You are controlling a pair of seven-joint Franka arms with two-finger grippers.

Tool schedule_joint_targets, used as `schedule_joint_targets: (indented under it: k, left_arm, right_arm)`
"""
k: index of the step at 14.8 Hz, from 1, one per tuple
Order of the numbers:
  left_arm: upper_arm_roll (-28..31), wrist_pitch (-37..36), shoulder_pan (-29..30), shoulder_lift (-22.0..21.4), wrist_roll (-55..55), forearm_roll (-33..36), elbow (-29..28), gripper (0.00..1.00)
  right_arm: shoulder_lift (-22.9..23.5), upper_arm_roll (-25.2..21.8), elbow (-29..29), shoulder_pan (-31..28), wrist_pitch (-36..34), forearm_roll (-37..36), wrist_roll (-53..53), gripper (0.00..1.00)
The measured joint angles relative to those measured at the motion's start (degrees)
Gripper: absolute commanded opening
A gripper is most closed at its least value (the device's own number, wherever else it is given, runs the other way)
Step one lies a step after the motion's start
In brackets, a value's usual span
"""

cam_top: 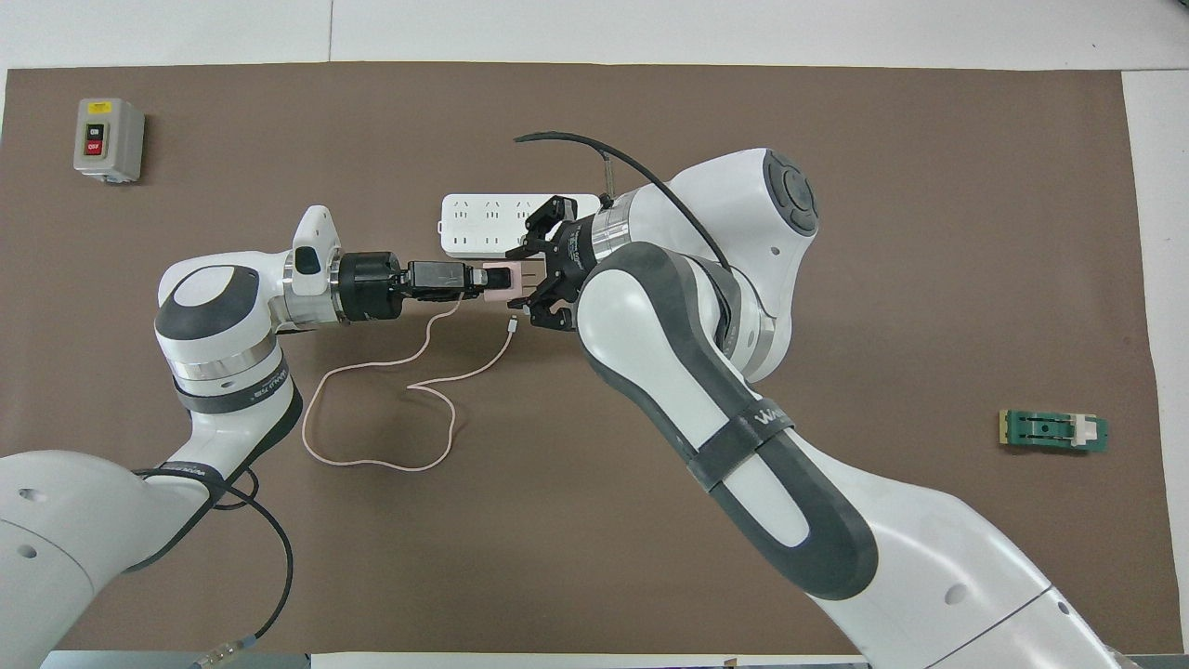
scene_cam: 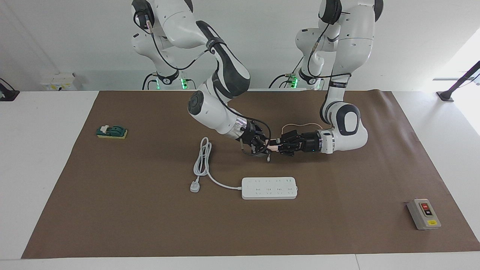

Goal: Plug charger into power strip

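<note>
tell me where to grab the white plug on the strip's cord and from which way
Grip the plug across its two flat sides, coming straight down from above. It lies flat on the mat, on the right arm's side of the strip, with its cord running off toward the robots. A claw closing across the cord's line would likely clear the cord and meet the widest, firmest faces.

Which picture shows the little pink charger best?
The overhead view: the charger shows as a clear pink block between the left end effector and right end effector. In the facing view only a pink sliver peeks out between them.
</note>
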Motion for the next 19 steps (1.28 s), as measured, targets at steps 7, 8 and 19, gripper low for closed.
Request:
schedule_joint_targets:
  k: [7, 8, 19]
  left_arm:
    - [0.2, -0.2, 0.2, 0.0, 0.1, 0.0, 0.0, 0.0]
    - [0.2, -0.2, 0.2, 0.0, 0.1, 0.0, 0.0, 0.0]
    - [0.5, -0.3, 2.4, -0.7, -6.8, 6.9, 7.0, 0.0]
  right_arm:
    - [0.0, -0.8, 0.2, -0.9, 0.4, 0.0, 1.1, 1.0]
    - [0.0, -1.0, 0.4, -2.1, 0.4, 0.0, 1.1, 1.0]
    - [-4.5, -1.9, 1.3, -17.8, -11.5, -12.3, -0.9, 1.0]
